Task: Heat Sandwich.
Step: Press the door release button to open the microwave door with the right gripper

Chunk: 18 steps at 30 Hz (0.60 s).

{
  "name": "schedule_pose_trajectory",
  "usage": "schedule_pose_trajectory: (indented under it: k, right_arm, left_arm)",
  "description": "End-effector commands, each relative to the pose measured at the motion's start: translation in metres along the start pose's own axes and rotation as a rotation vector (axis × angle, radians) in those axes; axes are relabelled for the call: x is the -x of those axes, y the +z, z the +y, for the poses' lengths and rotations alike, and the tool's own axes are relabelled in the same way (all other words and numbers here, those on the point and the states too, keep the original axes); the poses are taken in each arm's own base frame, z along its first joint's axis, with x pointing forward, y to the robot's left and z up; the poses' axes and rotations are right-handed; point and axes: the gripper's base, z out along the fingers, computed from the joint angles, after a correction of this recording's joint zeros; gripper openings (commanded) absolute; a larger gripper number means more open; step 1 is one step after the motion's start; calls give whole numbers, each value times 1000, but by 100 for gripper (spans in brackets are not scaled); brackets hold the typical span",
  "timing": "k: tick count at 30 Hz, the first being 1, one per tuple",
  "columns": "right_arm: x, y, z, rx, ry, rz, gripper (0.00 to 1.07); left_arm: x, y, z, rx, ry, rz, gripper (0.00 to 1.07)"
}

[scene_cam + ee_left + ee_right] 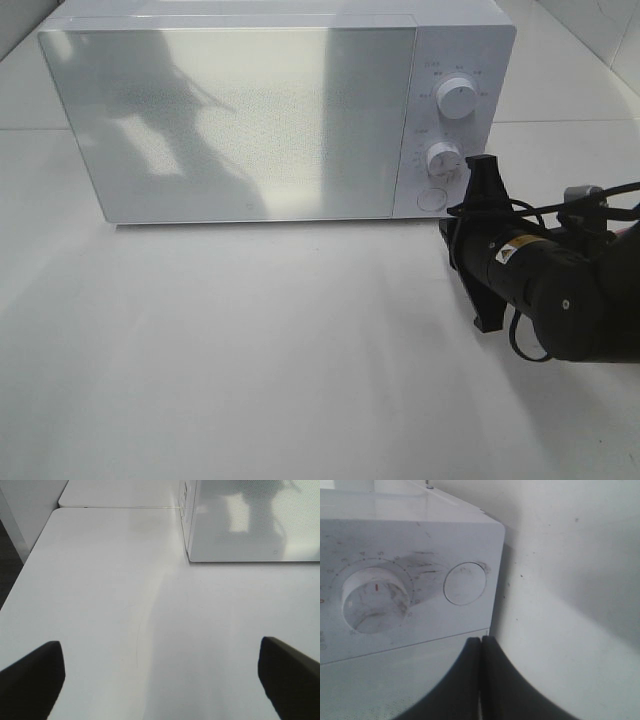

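The white microwave stands at the back of the table with its door closed. The sandwich is out of view, and only a sliver of its pink plate shows behind my right arm. My right gripper is shut and empty, with its tip in front of the lower part of the microwave's control panel, near the round button. In the right wrist view the closed fingers point at the panel just below the round button and beside the lower knob. My left gripper is open and empty above the bare table, in front of the microwave's left corner.
The panel carries two knobs, an upper one and a lower one. The white table stretches in front of the microwave. The table's left edge shows in the left wrist view. A white wall stands behind.
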Motion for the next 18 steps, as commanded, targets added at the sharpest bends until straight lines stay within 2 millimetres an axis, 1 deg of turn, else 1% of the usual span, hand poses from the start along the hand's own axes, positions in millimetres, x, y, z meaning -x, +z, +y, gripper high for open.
schedule_pose_trajectory:
  k: [1, 3, 5, 9, 10, 11, 12, 15, 18]
  right_arm:
    - [1, 9, 5, 7, -5, 15, 0]
    - [4, 19, 8, 13, 0, 6, 0]
    - [5, 22, 8, 7, 4, 2, 0]
    - [8, 38, 10, -3, 9, -6, 0]
    - [8, 38, 10, -3, 9, -6, 0]
    - [7, 41, 10, -7, 8, -4, 0]
    - [10, 46, 10, -10, 9, -12, 0]
    - [12, 51, 13, -5, 8, -17, 0]
    - [14, 61, 14, -9, 7, -15, 0]
  left_arm:
    - [-2, -3, 0, 2, -4, -33, 101]
    - [-2, -3, 0, 2, -4, -33, 101]
    - [-2, -3, 0, 2, -4, -33, 101]
    - [-2, -3, 0, 2, -4, -33, 101]
    - [-2, -3, 0, 2, -4, -33, 101]
    - [-2, -3, 0, 2, -4, -33, 101]
    - [-2, -3, 0, 2, -4, -33, 101]
    - [-2, -3, 0, 2, -4, -33, 101]
    - [-2, -3, 0, 2, -4, -33, 101]
